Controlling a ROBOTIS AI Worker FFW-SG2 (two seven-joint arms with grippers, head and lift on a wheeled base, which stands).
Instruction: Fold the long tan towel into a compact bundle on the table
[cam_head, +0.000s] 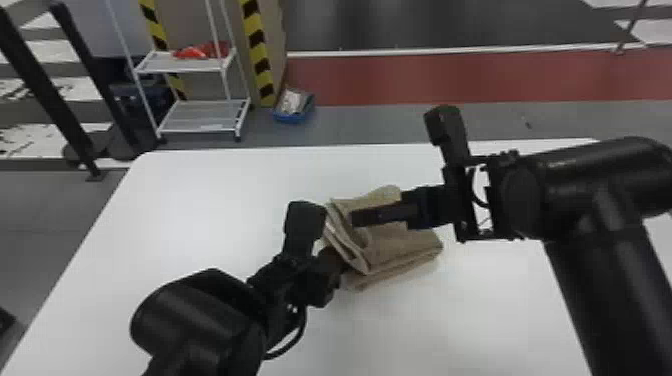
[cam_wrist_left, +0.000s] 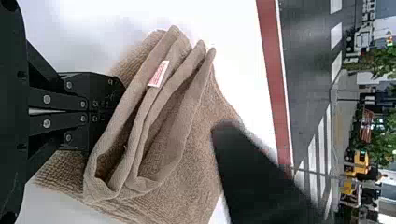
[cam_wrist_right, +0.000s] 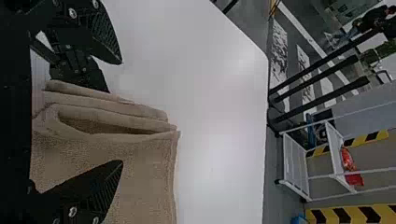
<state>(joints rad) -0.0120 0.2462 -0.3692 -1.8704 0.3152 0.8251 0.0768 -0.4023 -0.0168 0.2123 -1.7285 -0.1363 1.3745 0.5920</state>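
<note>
Lying under the right hand (cam_head: 356, 218) is the towel (cam_head: 407, 245).

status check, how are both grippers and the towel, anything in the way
Left gripper shut, tips hidden at towel's folds. Right gripper open over towel. Tan towel in layered folds on table. Both grippers crowd it.

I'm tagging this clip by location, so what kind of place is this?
Possibly a workshop or exhibition hall: hazard-striped pillars, a wheeled metal rack and a red floor strip lie beyond the white table.
</note>
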